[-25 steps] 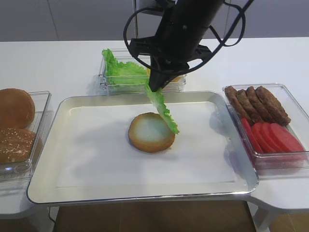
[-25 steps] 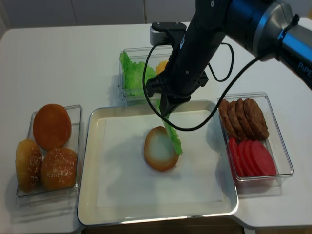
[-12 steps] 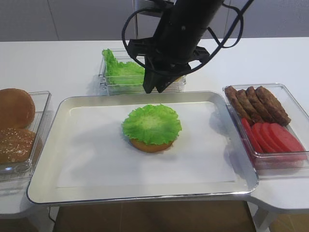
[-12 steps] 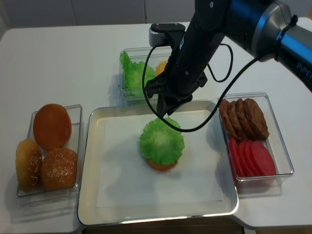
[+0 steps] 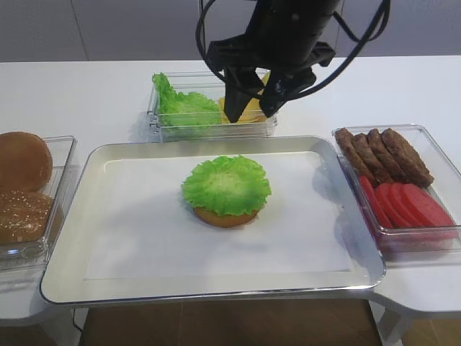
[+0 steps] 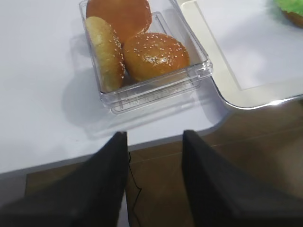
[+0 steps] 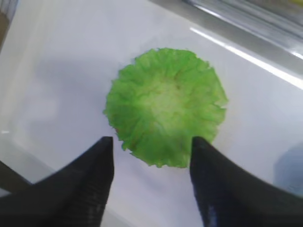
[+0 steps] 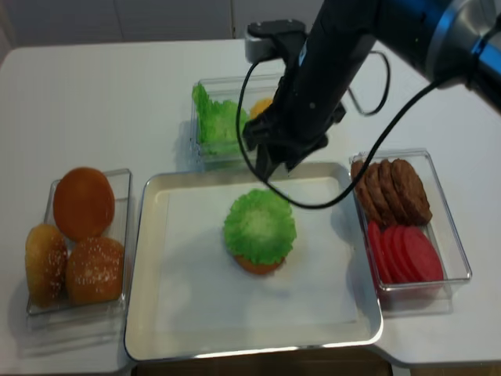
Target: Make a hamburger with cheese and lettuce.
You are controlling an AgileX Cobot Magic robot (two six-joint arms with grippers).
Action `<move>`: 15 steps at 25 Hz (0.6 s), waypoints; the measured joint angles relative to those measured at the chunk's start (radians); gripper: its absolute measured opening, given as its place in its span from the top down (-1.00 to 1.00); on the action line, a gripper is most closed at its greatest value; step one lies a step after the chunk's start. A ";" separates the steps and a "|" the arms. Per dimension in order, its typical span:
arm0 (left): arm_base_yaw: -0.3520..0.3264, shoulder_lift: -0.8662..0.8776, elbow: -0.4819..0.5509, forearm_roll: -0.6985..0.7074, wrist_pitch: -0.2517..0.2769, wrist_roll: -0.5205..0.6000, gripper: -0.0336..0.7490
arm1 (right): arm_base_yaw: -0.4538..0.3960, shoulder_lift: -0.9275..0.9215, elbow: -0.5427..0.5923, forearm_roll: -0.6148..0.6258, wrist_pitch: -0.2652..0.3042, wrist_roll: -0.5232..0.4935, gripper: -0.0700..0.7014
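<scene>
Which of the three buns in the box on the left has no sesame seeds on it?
The smooth orange-brown bun at the back of the box; the two nearer ones are seeded.

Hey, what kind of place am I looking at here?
Probably a mock burger-assembly station: a white table with a metal tray, clear tubs of bun tops, patties and tomato slices.

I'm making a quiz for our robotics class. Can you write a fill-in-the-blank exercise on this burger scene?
1. The lettuce lies flat on top of the ____.
2. The right gripper hangs over the tray's back edge with its jaws ____.
3. The red tomato slices share a clear box with the brown ____.
4. The bottom bun sits on a metal ____.

Missing words: bottom bun; open; patties; tray
</scene>
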 joint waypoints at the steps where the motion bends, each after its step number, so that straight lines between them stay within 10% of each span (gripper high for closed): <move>1: 0.000 0.000 0.000 0.000 0.000 0.000 0.18 | 0.000 -0.010 0.000 -0.029 0.000 0.004 -0.35; 15: 0.000 0.000 0.000 0.000 0.000 0.000 0.18 | 0.000 -0.227 0.044 -0.308 0.011 0.081 -0.41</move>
